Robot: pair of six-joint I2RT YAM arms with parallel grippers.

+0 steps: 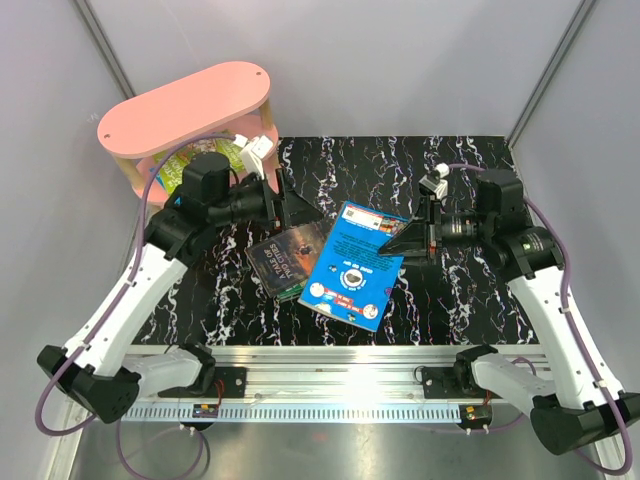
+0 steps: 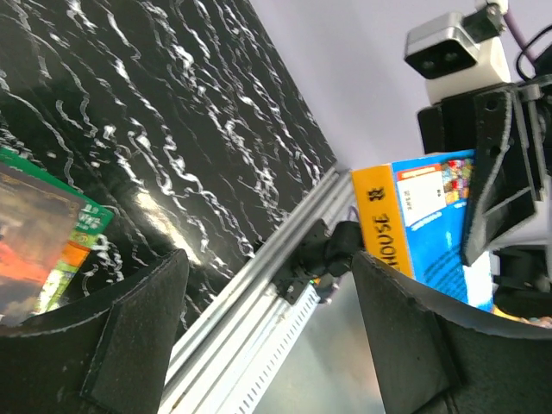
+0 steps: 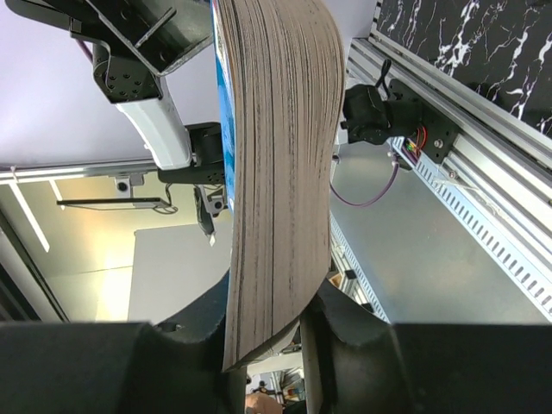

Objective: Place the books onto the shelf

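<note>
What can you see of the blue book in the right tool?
The blue book is a thick glossy paperback with a yellow spine, white and red print on its cover, and bowed pages. The right tool pinches one edge, holding it tilted over the table. Its opposite side overlaps the dark book, contact unclear.

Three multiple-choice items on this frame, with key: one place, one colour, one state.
1. Where does the dark book lie? A) on the floor B) flat on the table C) propped against a wall
2. What colour is the book in the right gripper? A) red B) blue C) white
3. How does the left gripper stand? A) open, empty B) shut on a book C) shut on a cable
Key: 1 B, it lies on the black marbled top; 2 B, its blue cover shows from above; 3 A, nothing sits between its fingers.
</note>
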